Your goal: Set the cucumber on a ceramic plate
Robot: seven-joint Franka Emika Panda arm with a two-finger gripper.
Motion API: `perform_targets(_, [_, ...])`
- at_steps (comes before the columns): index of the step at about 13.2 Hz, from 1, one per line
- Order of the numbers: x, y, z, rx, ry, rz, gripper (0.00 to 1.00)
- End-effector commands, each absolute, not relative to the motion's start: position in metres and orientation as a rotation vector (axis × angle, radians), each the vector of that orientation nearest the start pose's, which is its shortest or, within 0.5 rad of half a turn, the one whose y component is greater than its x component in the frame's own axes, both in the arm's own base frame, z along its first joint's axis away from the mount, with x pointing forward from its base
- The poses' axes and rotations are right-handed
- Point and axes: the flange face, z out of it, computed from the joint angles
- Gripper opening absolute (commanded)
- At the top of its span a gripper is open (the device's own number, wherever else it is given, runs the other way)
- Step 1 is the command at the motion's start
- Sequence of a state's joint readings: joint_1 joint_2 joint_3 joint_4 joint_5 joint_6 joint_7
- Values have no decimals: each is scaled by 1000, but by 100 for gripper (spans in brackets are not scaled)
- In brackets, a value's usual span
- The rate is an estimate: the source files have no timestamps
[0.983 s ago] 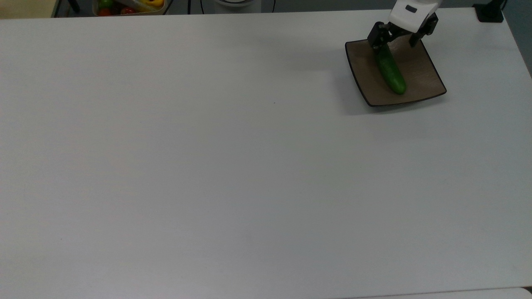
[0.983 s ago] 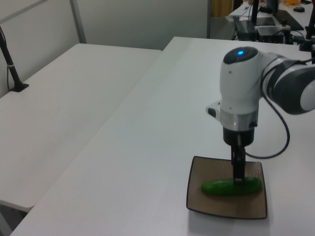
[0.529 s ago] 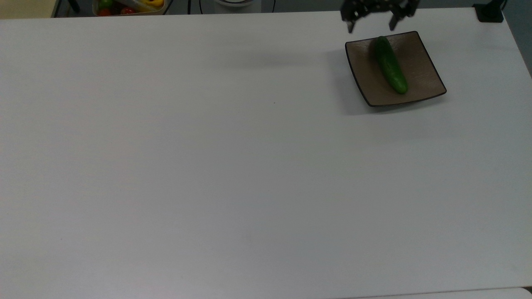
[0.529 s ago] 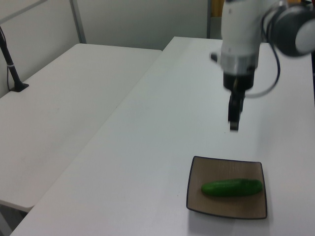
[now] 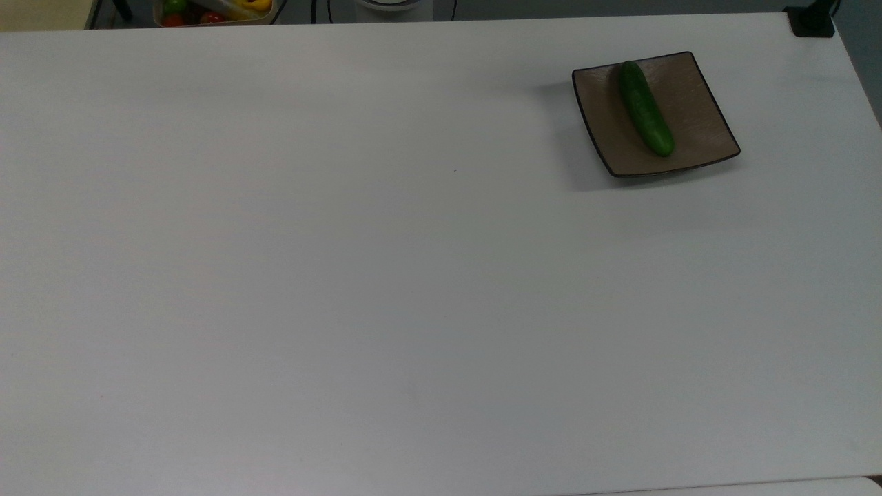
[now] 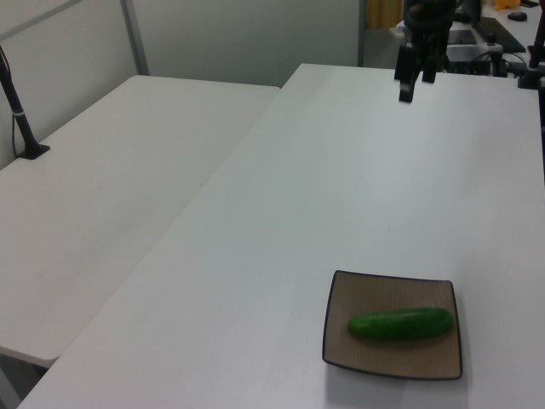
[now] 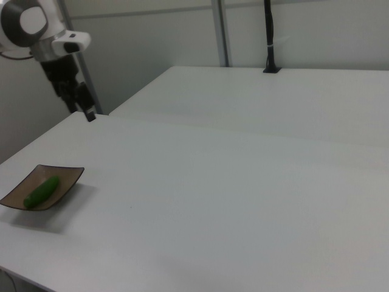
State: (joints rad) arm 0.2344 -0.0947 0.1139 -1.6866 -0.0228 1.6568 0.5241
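The gripper hangs high above the bench, well apart from the ceramic plate, its fingers parted with a clear gap and holding nothing. The cucumber lies flat inside the plate, running along it from near the far rim toward the near edge in the top view, with plate surface bare on both sides. It looks light, stiff and smooth-skinned, so probably somewhat slippery and inclined to roll; a hold across its middle, at right angles to its length, seems safest. The glazed plate looks breakable and holds the cucumber alone, so the task appears done.
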Motion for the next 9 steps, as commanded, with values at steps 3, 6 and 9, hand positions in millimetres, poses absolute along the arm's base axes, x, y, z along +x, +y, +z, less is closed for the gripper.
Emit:
perform_targets(3, [517, 86, 635, -3129, 199, -87, 100])
perform_targets(6, [530, 49, 625, -3134, -98, -77, 100])
perform_targets(9, [540, 28, 620, -3111, -141, -116, 100])
